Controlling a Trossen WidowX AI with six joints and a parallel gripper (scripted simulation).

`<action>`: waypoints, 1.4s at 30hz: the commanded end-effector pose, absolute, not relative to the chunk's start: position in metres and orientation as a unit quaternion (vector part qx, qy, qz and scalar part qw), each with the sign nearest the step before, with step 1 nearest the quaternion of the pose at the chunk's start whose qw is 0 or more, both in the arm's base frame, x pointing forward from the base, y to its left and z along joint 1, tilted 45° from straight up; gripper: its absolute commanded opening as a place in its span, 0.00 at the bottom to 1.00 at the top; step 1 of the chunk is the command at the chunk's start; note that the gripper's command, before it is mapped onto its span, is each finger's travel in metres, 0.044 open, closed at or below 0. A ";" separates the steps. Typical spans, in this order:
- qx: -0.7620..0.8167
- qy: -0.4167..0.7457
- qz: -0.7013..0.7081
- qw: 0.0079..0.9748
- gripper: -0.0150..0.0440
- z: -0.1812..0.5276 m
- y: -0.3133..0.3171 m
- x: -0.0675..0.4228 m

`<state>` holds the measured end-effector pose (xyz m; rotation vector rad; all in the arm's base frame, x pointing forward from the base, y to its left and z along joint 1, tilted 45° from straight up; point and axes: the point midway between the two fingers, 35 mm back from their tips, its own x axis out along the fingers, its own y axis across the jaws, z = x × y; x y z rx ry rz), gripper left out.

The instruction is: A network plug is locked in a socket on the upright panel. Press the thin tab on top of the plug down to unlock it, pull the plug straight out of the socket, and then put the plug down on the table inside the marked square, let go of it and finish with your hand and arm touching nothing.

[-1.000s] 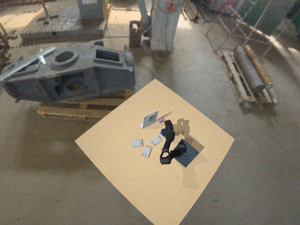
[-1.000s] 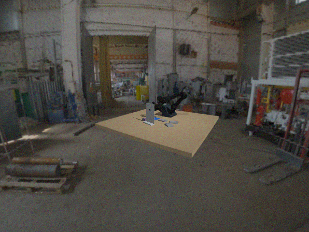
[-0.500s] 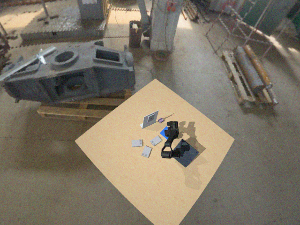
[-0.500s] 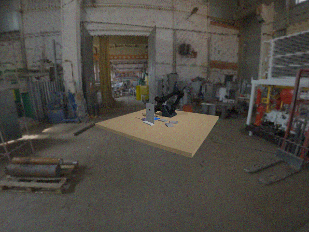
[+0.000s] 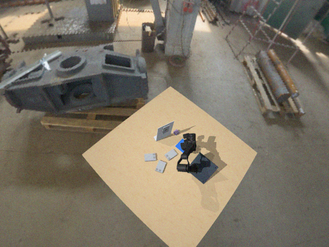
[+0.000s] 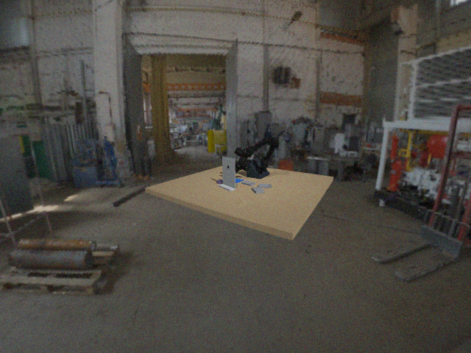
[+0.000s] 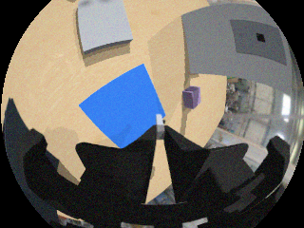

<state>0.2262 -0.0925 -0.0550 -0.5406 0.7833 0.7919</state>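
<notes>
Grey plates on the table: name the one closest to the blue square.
The rightmost grey plate in the top view, just beside the blue square; the left plate and the lowest plate lie farther off.
</notes>
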 end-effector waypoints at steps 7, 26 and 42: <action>-0.249 0.367 0.373 0.815 0.25 -0.067 -0.081 0.225; -0.249 0.366 0.373 0.815 0.25 -0.084 -0.062 0.222; -0.248 0.366 0.373 0.816 0.25 -0.091 -0.054 0.221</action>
